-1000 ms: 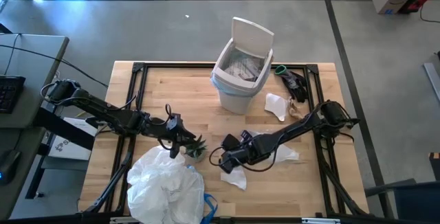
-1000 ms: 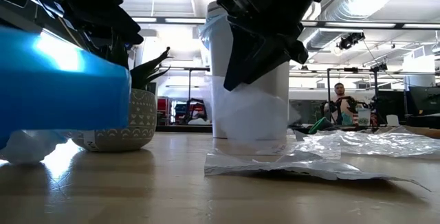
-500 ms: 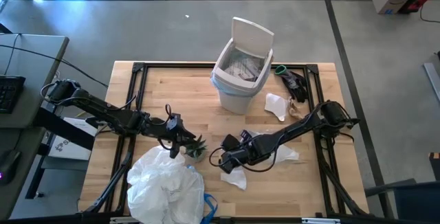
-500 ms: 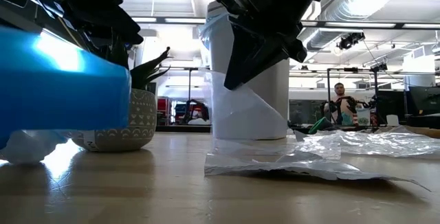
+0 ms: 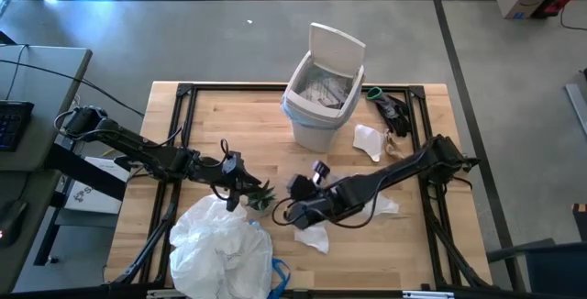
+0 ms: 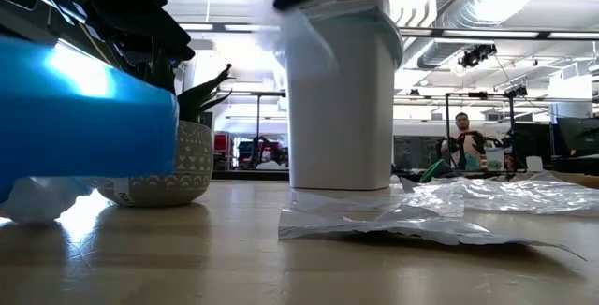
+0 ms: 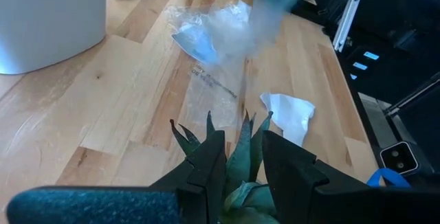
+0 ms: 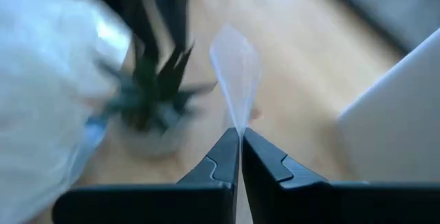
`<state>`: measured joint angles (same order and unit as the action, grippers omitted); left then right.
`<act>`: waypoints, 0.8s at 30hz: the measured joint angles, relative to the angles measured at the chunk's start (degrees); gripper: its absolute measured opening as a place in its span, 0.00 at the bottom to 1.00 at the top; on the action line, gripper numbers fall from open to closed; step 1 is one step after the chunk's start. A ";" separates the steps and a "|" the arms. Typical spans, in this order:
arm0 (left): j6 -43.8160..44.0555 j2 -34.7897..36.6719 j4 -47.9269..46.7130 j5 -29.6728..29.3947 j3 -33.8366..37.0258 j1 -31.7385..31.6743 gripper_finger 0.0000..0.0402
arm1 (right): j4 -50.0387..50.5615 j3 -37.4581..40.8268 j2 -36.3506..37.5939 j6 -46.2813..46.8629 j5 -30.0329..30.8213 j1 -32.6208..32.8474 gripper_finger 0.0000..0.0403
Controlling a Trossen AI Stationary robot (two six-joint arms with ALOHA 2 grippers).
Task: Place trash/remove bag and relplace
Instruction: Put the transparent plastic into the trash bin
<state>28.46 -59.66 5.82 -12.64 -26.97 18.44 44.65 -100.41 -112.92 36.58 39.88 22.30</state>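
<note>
While your right gripper (image 8: 239, 136) is pinching a clear plastic wrapper (image 8: 235, 66) off the table just in front of the white bin (image 5: 319, 105), probably to bin it, your left gripper (image 7: 242, 157) is part open and empty by the potted plant (image 5: 260, 195) beside the bag (image 5: 220, 249).

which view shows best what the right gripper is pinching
The right wrist view: the right gripper is shut on a clear plastic wrapper rising from its tips. The high view shows only the arm, the left wrist view a blurred wrapper, and the low view a dark edge and the blurred wrapper.
</note>
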 joint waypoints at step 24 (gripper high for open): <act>-1.08 0.00 -0.07 -0.07 -0.05 -0.02 0.20 | 25.84 -33.63 2.64 -16.05 5.15 -26.73 0.00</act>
<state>27.38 -59.66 5.76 -12.71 -27.03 18.41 70.49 -134.04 -110.28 20.53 45.03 -4.44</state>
